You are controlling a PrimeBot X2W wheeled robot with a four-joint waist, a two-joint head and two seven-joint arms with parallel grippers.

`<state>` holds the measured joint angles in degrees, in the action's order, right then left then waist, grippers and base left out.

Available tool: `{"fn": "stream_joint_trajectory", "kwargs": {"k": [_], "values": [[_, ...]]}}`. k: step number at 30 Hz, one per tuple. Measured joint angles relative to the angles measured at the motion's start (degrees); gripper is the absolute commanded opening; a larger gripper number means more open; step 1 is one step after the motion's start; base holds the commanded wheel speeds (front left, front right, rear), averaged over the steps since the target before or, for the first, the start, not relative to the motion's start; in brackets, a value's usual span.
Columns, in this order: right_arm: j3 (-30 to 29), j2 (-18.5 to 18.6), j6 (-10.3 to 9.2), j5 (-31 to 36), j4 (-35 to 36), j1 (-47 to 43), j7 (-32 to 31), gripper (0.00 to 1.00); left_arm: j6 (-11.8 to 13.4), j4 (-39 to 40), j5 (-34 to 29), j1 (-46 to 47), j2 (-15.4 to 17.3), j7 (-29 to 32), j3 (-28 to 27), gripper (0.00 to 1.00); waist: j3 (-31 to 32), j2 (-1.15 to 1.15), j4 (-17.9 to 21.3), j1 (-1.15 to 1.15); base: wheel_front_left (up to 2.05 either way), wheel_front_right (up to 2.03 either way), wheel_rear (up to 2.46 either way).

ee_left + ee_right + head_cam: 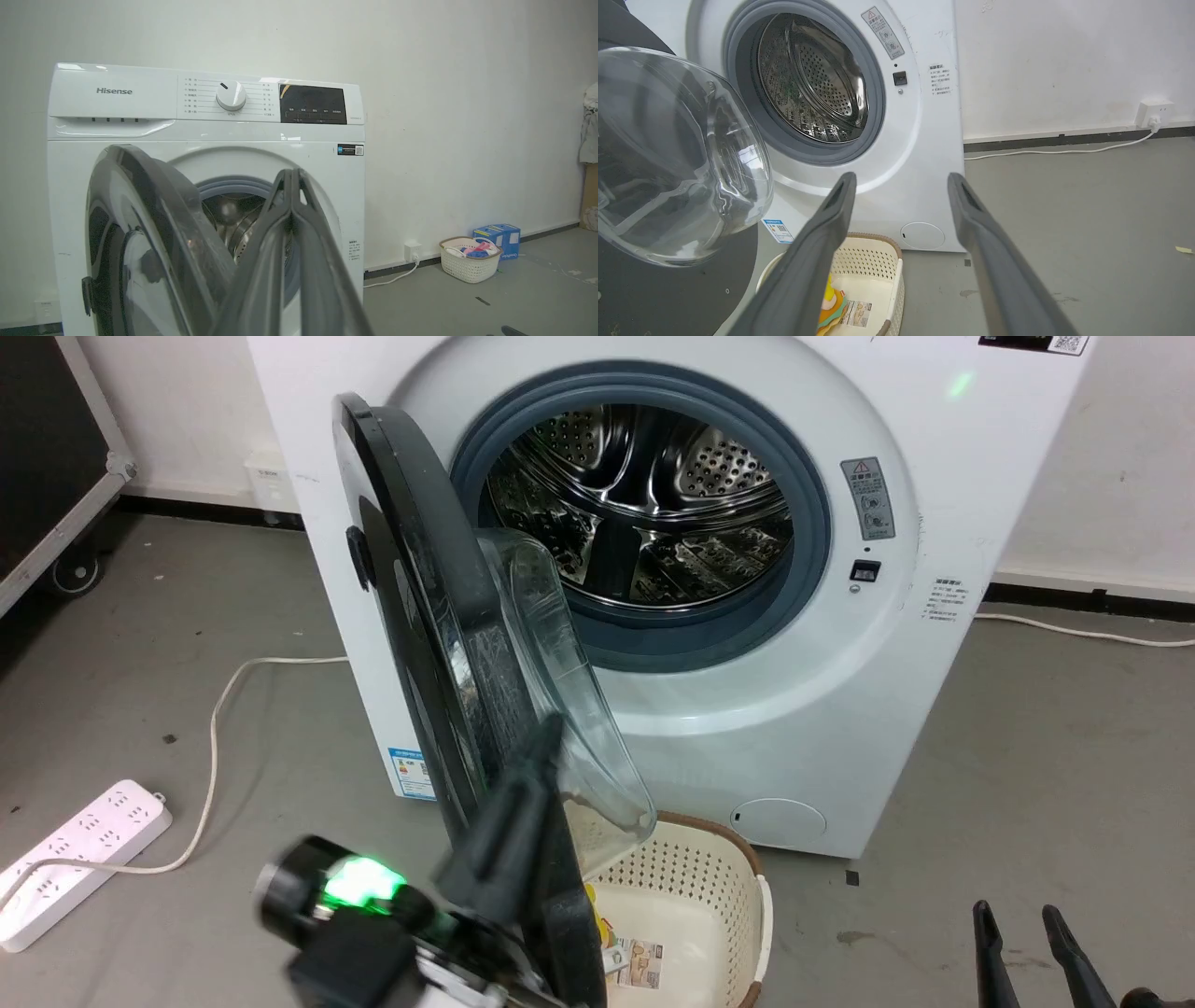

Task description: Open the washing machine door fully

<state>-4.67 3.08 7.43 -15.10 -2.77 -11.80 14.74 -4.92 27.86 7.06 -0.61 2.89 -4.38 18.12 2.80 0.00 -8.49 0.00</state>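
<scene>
Left gripper (544, 733): 2 fingers pressed together, nothing between, laid against inner rim of door (411, 644), beside glass bowl (560, 691). Right gripper (1016, 910): fingers spread, idle, low right.

Door roughly half open, edge-on, hinge on robot's left.

Risks:
- Fingers slide off glossy rim and strike bowl.
- Door swings back.
- Basket (738, 845) on floor under door's lower edge, unlikely to snag.

Floor (1027, 756) grey, scuffed. Power strip (84, 849) and cable (219, 709) at left. Washing machine (934, 476) at floor's far edge, white wall (1139, 476) behind.
</scene>
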Motion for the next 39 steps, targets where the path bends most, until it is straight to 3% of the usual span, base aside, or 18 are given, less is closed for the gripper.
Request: {"fn": "stream_joint_trajectory", "kwargs": {"k": [7, 15, 27, 39], "values": [[-0.09, -0.01, 0.00, -0.03, -0.32, 0.01, 0.00, 1.00, -1.31, -1.88, 2.20, -3.04, 1.45, 6.89, 6.93, 0.00, -0.31, 0.00, -0.60, 0.00, 0.00, 0.00, 0.00], [0.15, -0.02, 0.00, -0.11, -0.94, 0.10, 0.00, 1.00, -1.80, -8.32, 5.05, -6.02, 2.25, 10.00, 12.21, 0.00, -0.56, 0.00, -1.57, 0.00, 0.00, 0.00, 0.00], [0.20, -0.02, 0.00, -0.26, -1.25, 0.36, 0.00, 1.00, 1.24, -17.97, 3.88, -7.21, 2.43, 7.10, 11.04, 0.00, -1.04, 0.00, -4.28, 0.00, 0.00, 0.00, 0.00], [0.66, -0.03, 0.00, -1.40, -1.96, 0.30, 0.00, 1.00, 1.31, -19.11, 3.89, -7.01, 3.28, 6.94, 11.46, 0.00, -0.69, 0.00, -12.67, 0.00, 0.00, 0.00, 0.00]]}}
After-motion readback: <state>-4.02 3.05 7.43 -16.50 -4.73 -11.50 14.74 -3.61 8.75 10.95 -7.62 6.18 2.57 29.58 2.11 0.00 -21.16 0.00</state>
